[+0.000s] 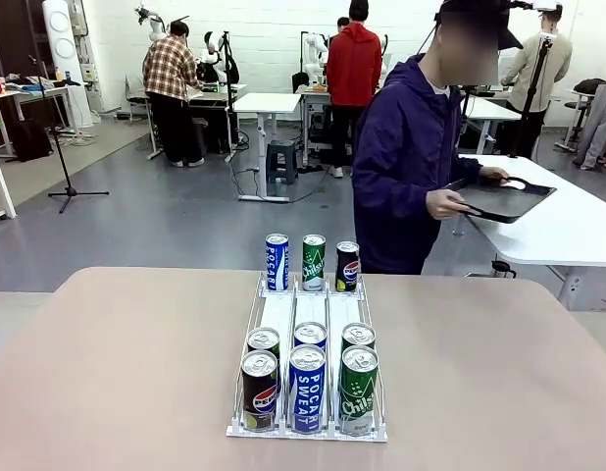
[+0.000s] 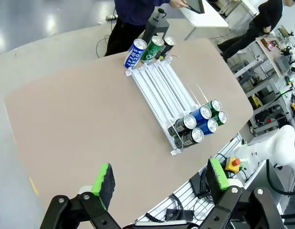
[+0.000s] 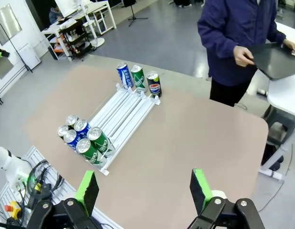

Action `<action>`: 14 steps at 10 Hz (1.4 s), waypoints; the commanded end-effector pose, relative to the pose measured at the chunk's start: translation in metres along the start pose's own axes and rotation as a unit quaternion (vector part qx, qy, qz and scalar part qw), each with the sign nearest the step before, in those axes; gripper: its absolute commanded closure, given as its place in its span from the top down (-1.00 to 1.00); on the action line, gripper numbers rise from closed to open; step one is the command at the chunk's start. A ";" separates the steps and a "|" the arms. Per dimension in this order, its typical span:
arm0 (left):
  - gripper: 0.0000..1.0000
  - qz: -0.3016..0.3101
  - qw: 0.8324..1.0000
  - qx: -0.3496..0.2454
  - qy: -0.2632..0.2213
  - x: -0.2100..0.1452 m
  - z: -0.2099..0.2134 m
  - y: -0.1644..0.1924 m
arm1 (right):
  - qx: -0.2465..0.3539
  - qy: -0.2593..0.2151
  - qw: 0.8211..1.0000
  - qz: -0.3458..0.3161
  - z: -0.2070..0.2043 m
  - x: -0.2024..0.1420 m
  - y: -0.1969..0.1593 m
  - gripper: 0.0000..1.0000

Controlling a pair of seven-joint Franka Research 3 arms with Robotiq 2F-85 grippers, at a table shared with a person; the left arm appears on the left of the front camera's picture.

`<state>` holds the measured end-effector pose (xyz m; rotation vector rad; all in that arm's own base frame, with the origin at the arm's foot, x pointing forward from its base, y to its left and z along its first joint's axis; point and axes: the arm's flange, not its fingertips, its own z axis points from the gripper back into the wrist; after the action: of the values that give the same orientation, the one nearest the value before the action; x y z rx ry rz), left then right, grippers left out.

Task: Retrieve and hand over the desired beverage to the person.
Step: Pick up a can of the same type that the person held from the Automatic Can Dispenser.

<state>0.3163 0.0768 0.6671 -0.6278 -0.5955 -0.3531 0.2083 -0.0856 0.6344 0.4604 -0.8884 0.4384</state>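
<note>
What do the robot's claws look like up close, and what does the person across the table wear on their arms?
The left claw and the right claw look alike: each has two black, angular fingers with round pivot joints, tipped with bright green pads. The person wears a dark purple-navy hooded jacket with long sleeves.

**Black fingers, green pads**

The left gripper [image 2: 161,176] and right gripper [image 3: 145,185] have black finger links with round pivot bolts, tipped with bright green pads [image 2: 103,177]. The person [image 1: 406,167], at the far side, wears a dark purple-navy hooded jacket and a dark cap.
</note>
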 end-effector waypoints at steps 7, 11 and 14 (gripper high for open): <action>1.00 -0.002 1.000 -0.004 0.007 -0.001 -0.003 -0.002 | 0.000 0.002 1.000 0.003 0.000 0.000 0.000 1.00; 1.00 -0.002 1.000 -0.004 0.007 -0.001 -0.003 -0.002 | 0.000 0.002 1.000 0.003 0.000 0.000 0.000 1.00; 1.00 -0.002 1.000 -0.004 0.007 -0.001 -0.003 -0.002 | 0.000 0.002 1.000 0.003 0.000 0.000 0.000 1.00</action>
<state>0.3160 0.0725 0.6645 -0.6301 -0.5689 -0.3689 0.2079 -0.0863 0.6345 0.4580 -0.8893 0.4355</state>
